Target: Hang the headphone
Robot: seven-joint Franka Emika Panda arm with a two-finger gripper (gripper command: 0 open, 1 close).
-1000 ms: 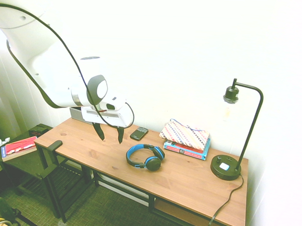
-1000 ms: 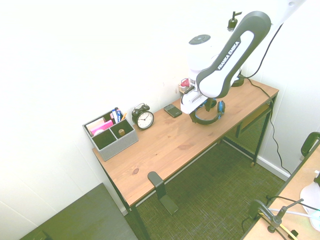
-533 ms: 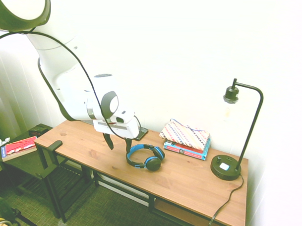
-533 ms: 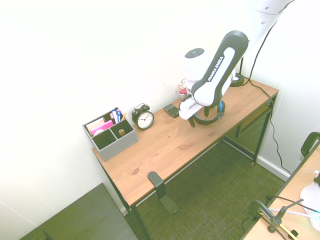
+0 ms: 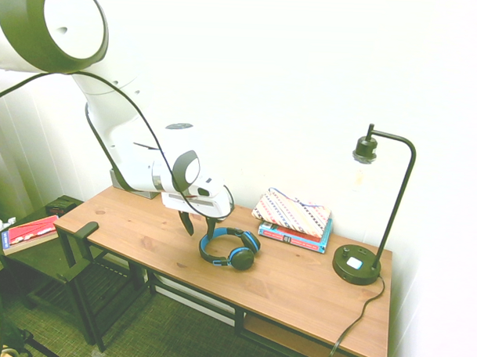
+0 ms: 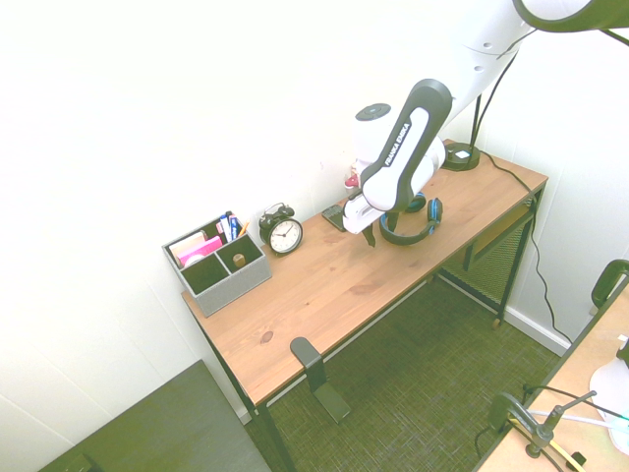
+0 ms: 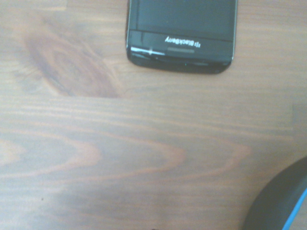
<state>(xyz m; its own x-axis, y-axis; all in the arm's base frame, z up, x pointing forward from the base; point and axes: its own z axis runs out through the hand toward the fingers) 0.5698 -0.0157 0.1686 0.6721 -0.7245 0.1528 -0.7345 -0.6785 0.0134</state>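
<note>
Gripper (image 5: 198, 223) hanging low over the desk (image 5: 297, 286), fingers spread w/ nothing between them, tips just at the headband end of the headphone (image 5: 229, 249). Headphone lying flat near desk centre, ear cups toward 4 o'clock in the first ext. view, untouched. Black phone (image 7: 182, 34) sitting on the wood just beyond it, around 12 o'clock from the gripper. Alarm clock (image 6: 282, 231) and organizer (image 6: 216, 262) well apart at the other end.
</note>
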